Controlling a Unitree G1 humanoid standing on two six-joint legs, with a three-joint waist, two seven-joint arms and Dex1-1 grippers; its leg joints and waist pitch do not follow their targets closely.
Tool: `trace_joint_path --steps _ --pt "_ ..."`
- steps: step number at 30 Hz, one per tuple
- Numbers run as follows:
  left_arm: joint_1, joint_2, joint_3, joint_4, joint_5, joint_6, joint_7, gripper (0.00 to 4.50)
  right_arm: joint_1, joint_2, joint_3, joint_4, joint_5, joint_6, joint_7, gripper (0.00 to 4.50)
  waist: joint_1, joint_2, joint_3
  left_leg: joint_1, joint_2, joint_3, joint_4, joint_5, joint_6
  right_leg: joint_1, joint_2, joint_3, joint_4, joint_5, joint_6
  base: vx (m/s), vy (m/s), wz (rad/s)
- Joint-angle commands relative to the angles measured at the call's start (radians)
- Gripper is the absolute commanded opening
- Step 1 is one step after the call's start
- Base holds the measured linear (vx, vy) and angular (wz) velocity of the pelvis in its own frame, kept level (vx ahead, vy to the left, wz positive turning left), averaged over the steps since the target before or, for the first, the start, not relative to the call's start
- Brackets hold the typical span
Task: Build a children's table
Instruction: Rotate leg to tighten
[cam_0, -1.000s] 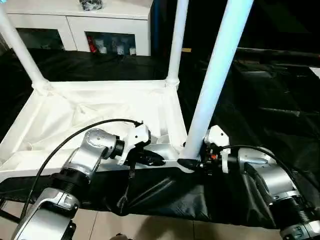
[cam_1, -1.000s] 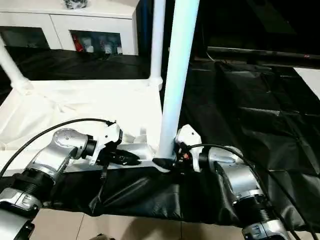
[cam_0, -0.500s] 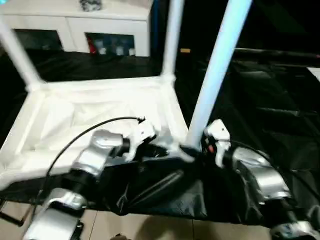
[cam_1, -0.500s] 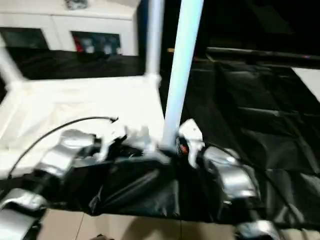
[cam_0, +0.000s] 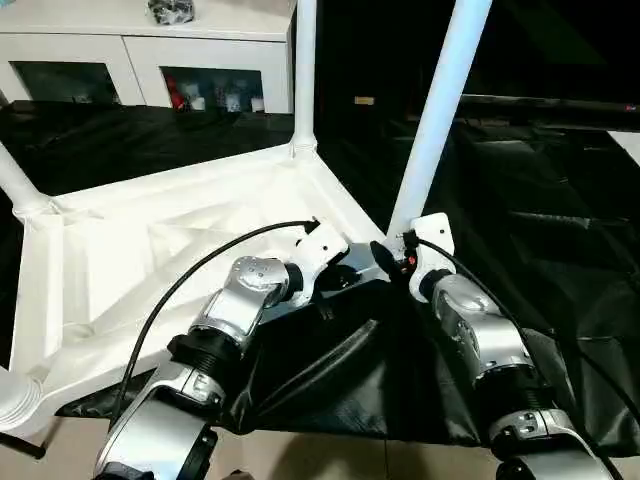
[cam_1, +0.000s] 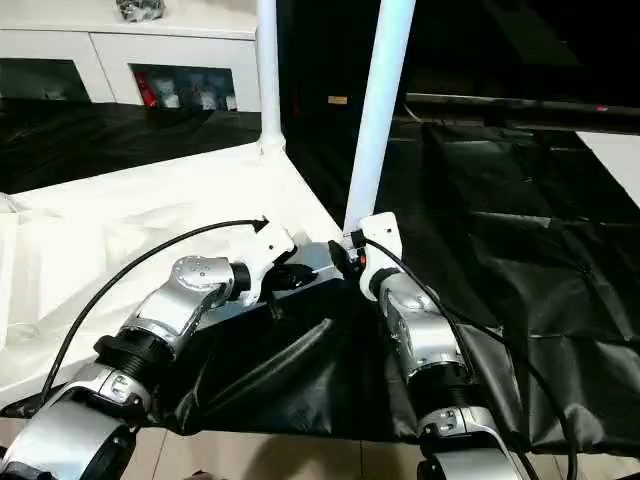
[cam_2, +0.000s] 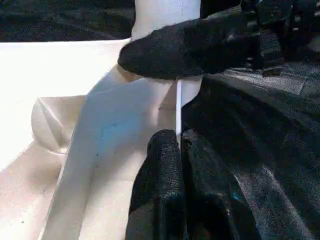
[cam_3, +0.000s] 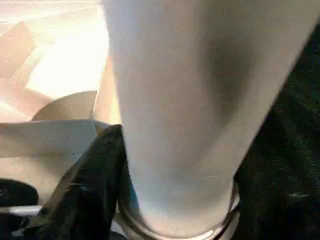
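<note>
The children's table lies upside down, its white ribbed top (cam_0: 150, 250) on a black sheet. White legs stand in the corner sockets: the near right leg (cam_0: 440, 110), a far leg (cam_0: 305, 70), one at the left (cam_0: 15, 185) and one at the near left (cam_0: 12, 405). My left gripper (cam_0: 350, 280) is shut on the thin rim beside the near right corner; the left wrist view shows its fingertips (cam_2: 167, 150) pinching that edge. My right gripper (cam_0: 385, 255) is closed around the base of the near right leg (cam_3: 175, 100), one finger (cam_2: 190, 50) wrapping across it.
The black sheet (cam_0: 540, 200) covers the ground to the right and behind. A white cabinet (cam_0: 150, 50) with glass doors stands at the back left. Light floor tiles (cam_0: 330, 455) show along the near edge. A black cable (cam_0: 200, 275) loops over my left forearm.
The table top has swung round: its near right corner has gone away from me with both grippers on it, and its left side has come nearer. The near left leg has come into view.
</note>
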Motion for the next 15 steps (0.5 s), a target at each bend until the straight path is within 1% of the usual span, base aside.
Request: trace_joint_path --steps 1,3,5,7,9,10,11,12,13,14,15 --pt "-0.024 -0.037 -0.018 -0.021 -0.035 -0.063 -0.034 0.00 0.019 0.046 0.097 -0.023 0.010 -0.004 0.118 3.45 -0.001 -0.004 -0.066 0.006 0.012 0.002 -0.065 -0.192 0.041 0.053 -0.050 0.035 -0.078 -0.165 -0.217 0.000 0.000 0.00" --pt "-0.015 -0.015 -0.015 -0.030 -0.045 -0.072 -0.079 0.00 0.034 0.010 0.119 -0.045 0.007 -0.013 0.178 3.78 0.000 -0.001 -0.065 0.007 0.013 0.001 -0.066 -0.201 0.042 0.052 -0.050 0.035 -0.079 -0.174 -0.217 0.000 0.000 0.00" --pt "-0.006 0.003 -0.016 -0.044 -0.056 -0.076 -0.120 0.00 0.048 -0.021 0.135 -0.067 0.013 -0.019 0.234 3.78 0.000 -0.004 -0.064 0.005 0.013 0.000 -0.067 -0.207 0.046 0.054 -0.050 0.034 -0.079 -0.175 -0.220 0.000 0.000 0.00" --pt "0.011 0.034 -0.020 -0.070 -0.078 -0.106 -0.198 0.00 0.067 -0.068 0.149 -0.099 0.027 -0.035 0.317 3.78 0.000 -0.004 -0.063 0.005 0.014 0.001 -0.067 -0.212 0.049 0.055 -0.050 0.035 -0.080 -0.184 -0.218 0.000 0.000 0.00" --pt "0.030 0.065 -0.022 -0.107 -0.110 -0.105 -0.286 0.00 0.080 -0.110 0.155 -0.124 0.041 -0.048 0.393 3.78 0.000 -0.004 -0.064 0.005 0.016 0.000 -0.067 -0.208 0.056 0.056 -0.052 0.035 -0.077 -0.169 -0.226 0.000 0.000 0.00" --pt "0.031 0.067 -0.022 -0.109 -0.112 -0.105 -0.290 0.00 0.080 -0.112 0.155 -0.125 0.041 -0.049 0.397 3.78 -0.001 -0.002 -0.064 0.005 0.017 0.001 -0.066 -0.210 0.059 0.054 -0.051 0.035 -0.076 -0.162 -0.235 0.000 0.000 0.00" --pt "0.037 0.085 -0.024 -0.119 -0.120 -0.101 -0.332 0.00 0.090 -0.138 0.162 -0.141 0.045 -0.057 0.455 3.78 -0.002 0.000 -0.064 0.006 0.016 0.002 -0.065 -0.212 0.058 0.052 -0.052 0.036 -0.076 -0.163 -0.241 0.000 0.000 0.00" --pt "0.037 0.085 -0.024 -0.119 -0.120 -0.101 -0.332 0.00 0.090 -0.138 0.162 -0.141 0.045 -0.057 0.455 3.78 -0.001 -0.002 -0.064 0.006 0.017 0.002 -0.066 -0.211 0.057 0.053 -0.052 0.036 -0.076 -0.163 -0.242 0.000 0.000 0.00" --pt "0.039 0.107 -0.031 -0.121 -0.121 -0.103 -0.375 0.00 0.102 -0.169 0.172 -0.163 0.056 -0.059 0.528 3.78 -0.001 -0.002 -0.064 0.006 0.017 0.002 -0.065 -0.211 0.060 0.054 -0.050 0.035 -0.075 -0.159 -0.246 0.000 0.000 0.00" --pt "0.039 0.117 -0.033 -0.119 -0.120 -0.105 -0.390 0.00 0.109 -0.185 0.178 -0.175 0.063 -0.058 0.564 3.78 0.002 -0.001 -0.063 0.007 0.018 0.002 -0.064 -0.210 0.068 0.054 -0.049 0.036 -0.075 -0.152 -0.247 0.000 0.000 0.00" --pt "0.039 0.134 -0.036 -0.116 -0.120 -0.111 -0.416 0.00 0.119 -0.207 0.189 -0.195 0.074 -0.053 0.611 3.78 0.004 0.000 -0.062 0.007 0.019 0.003 -0.065 -0.212 0.071 0.053 -0.050 0.036 -0.075 -0.154 -0.249 0.000 0.000 0.00"
